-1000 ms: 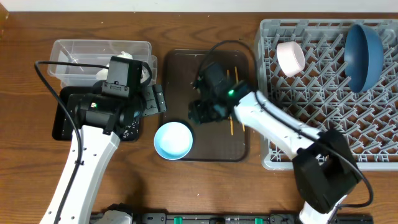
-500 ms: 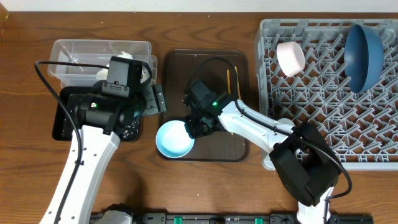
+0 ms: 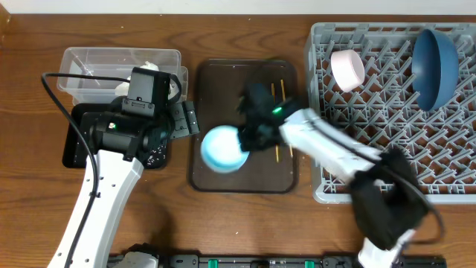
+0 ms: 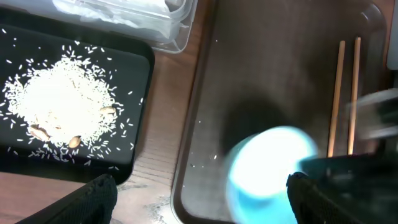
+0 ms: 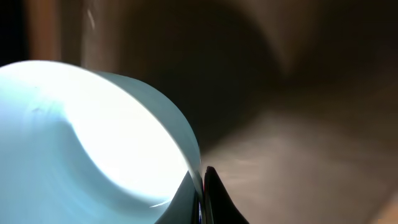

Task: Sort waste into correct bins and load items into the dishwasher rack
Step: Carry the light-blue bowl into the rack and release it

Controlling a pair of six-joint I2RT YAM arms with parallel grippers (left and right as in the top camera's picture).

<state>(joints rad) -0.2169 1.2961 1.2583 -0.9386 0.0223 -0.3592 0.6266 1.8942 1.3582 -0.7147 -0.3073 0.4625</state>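
Observation:
My right gripper (image 3: 251,138) is shut on the rim of the light blue bowl (image 3: 223,149), which is blurred over the brown tray (image 3: 216,82). In the right wrist view the fingertips (image 5: 210,186) pinch the bowl's wall (image 5: 93,137). Two chopsticks (image 3: 277,97) lie on the tray behind it. My left gripper (image 3: 182,119) hangs open by the tray's left edge, over the black tray (image 3: 74,152) with rice scraps (image 4: 62,106). The clear tub (image 3: 97,63) holds tissue (image 3: 152,68). The grey rack (image 3: 394,134) holds a dark blue bowl (image 3: 435,63) and a white cup or small bowl (image 3: 347,68).
The rack fills the right side, close to the brown tray's right edge. Bare wooden table (image 3: 245,231) lies in front of the trays. A cable (image 3: 52,82) loops from my left arm over the tub.
My right gripper has shut on the light blue bowl's rim and carried it rightward and inward from the tray's front left corner. The left arm has not moved.

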